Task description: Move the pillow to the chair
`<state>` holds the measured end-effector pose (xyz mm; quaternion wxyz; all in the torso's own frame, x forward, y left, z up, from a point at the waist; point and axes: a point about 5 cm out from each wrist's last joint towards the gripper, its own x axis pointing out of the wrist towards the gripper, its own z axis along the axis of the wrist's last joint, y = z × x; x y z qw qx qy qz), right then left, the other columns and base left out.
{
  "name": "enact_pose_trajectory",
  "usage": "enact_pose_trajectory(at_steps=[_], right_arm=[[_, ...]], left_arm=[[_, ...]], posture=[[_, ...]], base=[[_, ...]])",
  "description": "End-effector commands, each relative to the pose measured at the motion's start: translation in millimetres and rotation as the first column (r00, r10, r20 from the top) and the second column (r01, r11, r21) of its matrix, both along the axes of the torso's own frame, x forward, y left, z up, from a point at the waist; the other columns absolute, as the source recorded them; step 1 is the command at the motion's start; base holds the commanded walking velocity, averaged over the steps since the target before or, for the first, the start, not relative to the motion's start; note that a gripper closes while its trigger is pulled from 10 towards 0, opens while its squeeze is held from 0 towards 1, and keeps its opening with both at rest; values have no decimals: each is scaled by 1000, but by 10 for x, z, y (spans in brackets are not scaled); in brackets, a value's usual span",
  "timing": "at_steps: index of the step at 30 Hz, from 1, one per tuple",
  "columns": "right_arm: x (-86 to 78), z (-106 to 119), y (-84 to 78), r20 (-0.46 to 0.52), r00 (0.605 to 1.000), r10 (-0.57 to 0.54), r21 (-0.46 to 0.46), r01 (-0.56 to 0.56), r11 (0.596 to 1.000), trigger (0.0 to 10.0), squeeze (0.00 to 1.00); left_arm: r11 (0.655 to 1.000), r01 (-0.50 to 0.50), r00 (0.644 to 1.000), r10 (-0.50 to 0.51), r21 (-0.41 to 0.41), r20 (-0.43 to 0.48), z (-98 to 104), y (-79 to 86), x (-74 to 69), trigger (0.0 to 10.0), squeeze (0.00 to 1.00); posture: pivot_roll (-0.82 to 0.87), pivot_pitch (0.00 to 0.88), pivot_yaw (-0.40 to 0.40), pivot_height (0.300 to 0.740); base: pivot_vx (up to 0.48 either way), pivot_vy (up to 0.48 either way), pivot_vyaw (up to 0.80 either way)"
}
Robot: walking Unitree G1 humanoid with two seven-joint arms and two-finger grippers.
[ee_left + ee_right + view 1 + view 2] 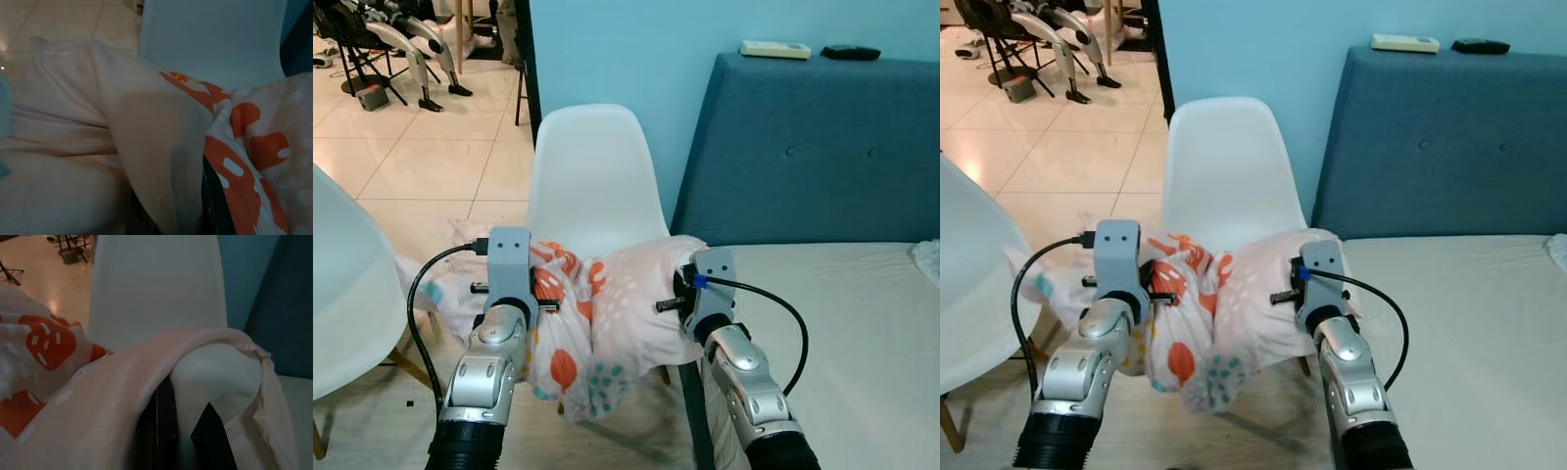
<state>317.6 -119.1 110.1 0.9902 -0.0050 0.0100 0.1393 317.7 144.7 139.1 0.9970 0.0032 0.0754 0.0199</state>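
Far left: a second white chair (347, 294) is being cropped by the frame edge; black stands (382, 59) are sitting on the tiled floor (431, 157) further back.

Left pincer (543, 294) is being pressed into the left side of the pillow (597, 323). Its fingers are being covered by fabric in the eye views; in the left wrist view pink cloth is being bunched over them, so a hold on the pillow is being read, though the finger gap itself cannot be told.

Pillow: pale pink with orange and teal blotches, being held up between both arms, sagging in the middle, just in front of the white chair (592, 176) and over its seat edge. Contact with the seat cannot be told.

Right pincer (183, 431) is being clamped on the right end of the pillow: in the right wrist view the two black fingers (161, 426) are being seen narrow, with the white inner pinched between them.

Right: the bed (842, 323) is lying beside the chair, with a blue headboard (813, 147) behind. A white remote (775, 48) and a dark one (850, 52) are resting on top of the headboard, near each other but apart.
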Motion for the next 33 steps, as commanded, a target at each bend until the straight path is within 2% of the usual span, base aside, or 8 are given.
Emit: enact_pose_trajectory(at_steps=[1,6,28,33], right_arm=[[37,195,43,89,996,18,28,-21,999,10000,0],[53,221,36,101,995,17,26,-20,999,10000,0],[53,213,69,102,994,37,18,-39,999,10000,0],[46,212,99,111,992,64,-26,-61,998,10000,0]], left_arm=[[999,41,995,-40,-10,90,162,-87,17,10000,0],[998,53,994,-50,-30,99,178,-82,6,10000,0],[998,37,993,-31,-54,114,191,-49,13,10000,0],[998,38,993,-32,-53,117,193,-47,15,10000,0]], posture=[[45,105,-27,730],[46,103,-27,730],[50,90,-28,730],[51,86,-27,730]], base=[[0,0,0],[126,0,0],[380,0,0],[385,0,0]])
